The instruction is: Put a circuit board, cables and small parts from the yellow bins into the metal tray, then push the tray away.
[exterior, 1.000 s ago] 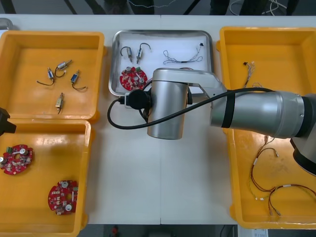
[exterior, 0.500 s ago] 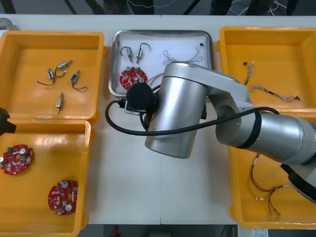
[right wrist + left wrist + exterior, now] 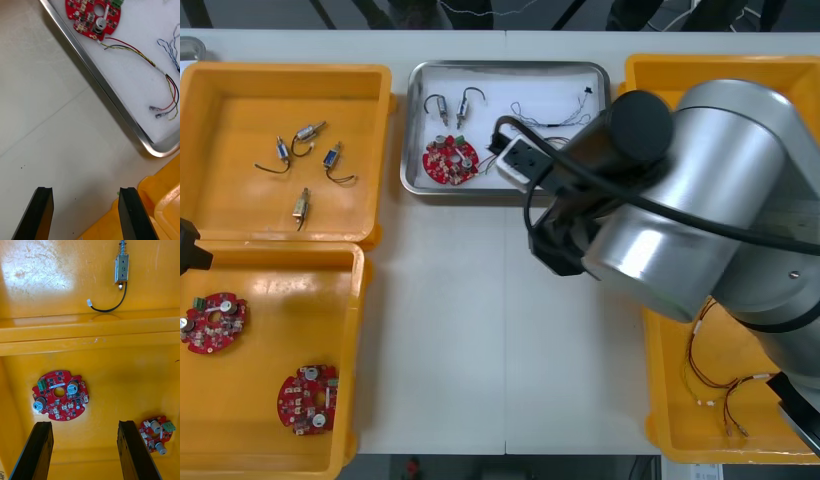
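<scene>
The metal tray (image 3: 416,130), white inside, stands at the far middle of the table. In it lie a red circuit board (image 3: 450,160), two small metal parts (image 3: 438,108), a blue and white cable (image 3: 552,115) and a red and yellow cable (image 3: 150,71). My right gripper (image 3: 85,210) is open and holds nothing. It hangs over bare table just short of the tray's rim (image 3: 112,101), beside a yellow bin (image 3: 150,210). My left gripper (image 3: 85,450) is open above the near left bin, over two circuit boards (image 3: 60,395).
The far left bin (image 3: 285,80) holds several small metal parts. The near left bin (image 3: 270,290) has two circuit boards. My right arm (image 3: 680,220) covers much of the right bins, where red and yellow cables (image 3: 725,370) lie.
My right arm has drawn back from the tray's front edge and swung to the right, uncovering part of the tray. The left arm has not moved.
</scene>
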You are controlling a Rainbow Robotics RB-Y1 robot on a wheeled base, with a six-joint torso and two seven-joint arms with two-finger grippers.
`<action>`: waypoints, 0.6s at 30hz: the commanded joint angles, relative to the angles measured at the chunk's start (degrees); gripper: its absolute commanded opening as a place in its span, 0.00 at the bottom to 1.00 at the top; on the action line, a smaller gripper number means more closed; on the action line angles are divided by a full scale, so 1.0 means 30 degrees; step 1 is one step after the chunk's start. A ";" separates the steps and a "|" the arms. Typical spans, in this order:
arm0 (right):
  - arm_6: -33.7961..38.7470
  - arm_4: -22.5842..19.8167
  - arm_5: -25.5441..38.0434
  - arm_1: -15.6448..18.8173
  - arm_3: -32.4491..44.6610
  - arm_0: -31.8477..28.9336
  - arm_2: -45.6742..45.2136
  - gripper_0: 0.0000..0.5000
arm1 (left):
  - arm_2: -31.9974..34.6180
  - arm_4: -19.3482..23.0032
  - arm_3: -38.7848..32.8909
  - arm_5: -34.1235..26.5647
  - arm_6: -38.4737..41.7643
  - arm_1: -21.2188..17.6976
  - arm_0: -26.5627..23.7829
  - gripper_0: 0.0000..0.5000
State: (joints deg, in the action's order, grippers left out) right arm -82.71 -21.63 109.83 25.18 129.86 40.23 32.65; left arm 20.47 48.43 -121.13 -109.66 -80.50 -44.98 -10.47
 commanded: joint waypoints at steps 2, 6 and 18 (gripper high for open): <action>0.2344 -0.1814 0.0057 0.1655 0.1918 -0.2481 -0.3384 1.00 | 0.0501 0.0147 -0.0580 -0.0113 0.0319 -0.0884 0.0326 1.00; 0.3194 -0.2898 0.0057 0.2241 0.2416 -0.3624 -0.5200 1.00 | 0.0501 0.0147 -0.0580 -0.0113 0.0319 -0.0884 0.0326 1.00; 0.3956 -0.5799 0.0057 0.2505 0.2826 -0.5997 -1.1909 1.00 | 0.0501 0.0147 -0.0580 -0.0113 0.0319 -0.0884 0.0326 1.00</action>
State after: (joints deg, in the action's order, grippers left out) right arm -74.03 -37.35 109.84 31.13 136.05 25.02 2.66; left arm 20.47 48.44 -121.15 -109.66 -80.50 -44.99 -10.43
